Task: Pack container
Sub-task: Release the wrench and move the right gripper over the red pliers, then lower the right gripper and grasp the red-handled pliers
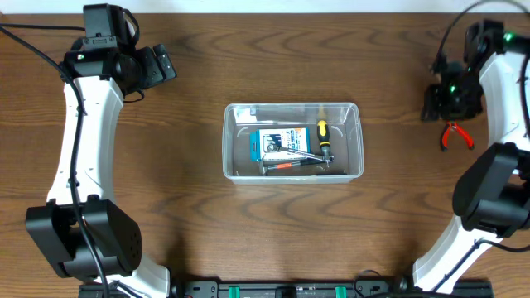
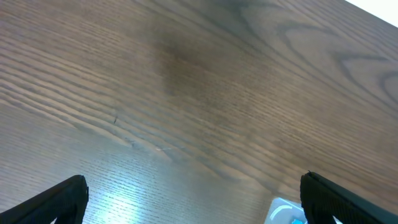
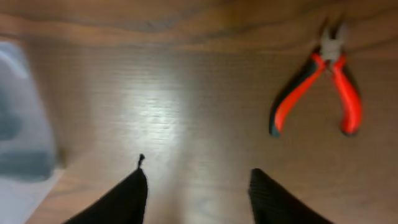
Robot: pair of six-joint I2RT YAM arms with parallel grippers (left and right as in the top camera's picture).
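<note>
Left claw (image 2: 193,196) spread wide over the wooden worktop (image 2: 186,93), gripping nothing. Right claw (image 3: 199,180) partly parted, empty too, hanging above the wood with the red-handled pliers (image 3: 328,61) lying just ahead, untouched. The clear container (image 1: 225,141) sits mid-worktop between both arms, well apart from either claw, a yellow-handled screwdriver (image 1: 322,131) and a small blue-and-white box (image 1: 277,139) inside.
</note>
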